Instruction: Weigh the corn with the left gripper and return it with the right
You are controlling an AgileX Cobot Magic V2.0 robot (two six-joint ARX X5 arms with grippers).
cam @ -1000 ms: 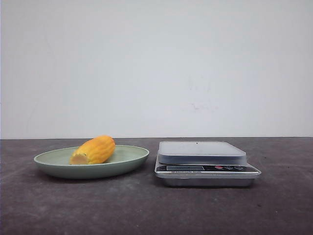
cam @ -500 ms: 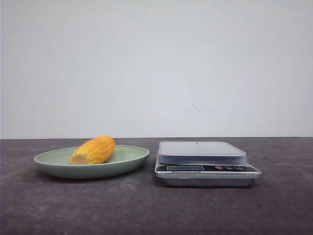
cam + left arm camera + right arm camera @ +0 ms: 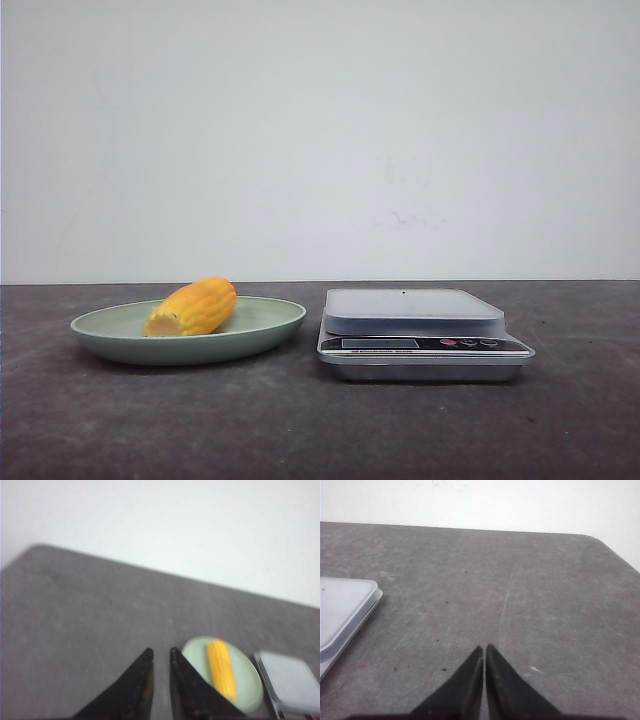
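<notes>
Yellow corn lies in the green plate left of the scale; left pincer slightly parted, right pincer clenched, both empty.

Green plate beside scale, dark table

left claw: two matte black fingers, wedge-shaped, tapering to sharp tips, faint brownish scuffs on inner edges, view blurred | right claw: same black pointed wedge fingers, smooth, no visible markings, screws or cables
</notes>
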